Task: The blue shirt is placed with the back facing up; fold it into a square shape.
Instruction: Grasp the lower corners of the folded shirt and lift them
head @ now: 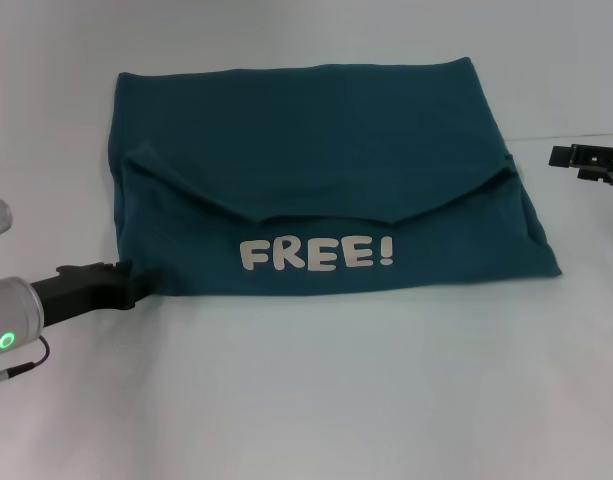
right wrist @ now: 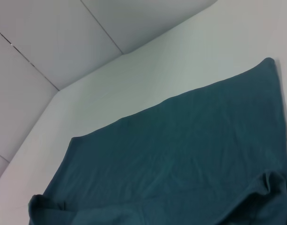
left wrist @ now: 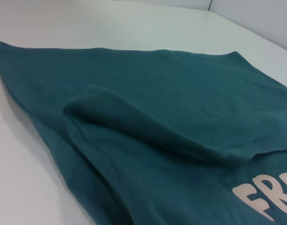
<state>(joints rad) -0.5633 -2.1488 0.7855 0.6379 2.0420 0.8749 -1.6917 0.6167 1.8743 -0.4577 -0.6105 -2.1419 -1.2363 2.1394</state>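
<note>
- One dark teal-blue soft fabric T-shirt (head: 316,190) lies folded mid-table (head: 306,400), white "FREE!" lettering (head: 316,253) showing.
- Left gripper (head: 126,282) touches its near-left corner; grip state unclear.
- Right gripper (head: 571,156) hovers beside the right edge; cannot tell.

A plain white worktop (head: 316,400) was seen, evenly lit and matte. Beyond its far edge, pale grey wall panels (right wrist: 49,37) were joined by thin dark seams, and two walls were met at a corner behind the worktop.
</note>
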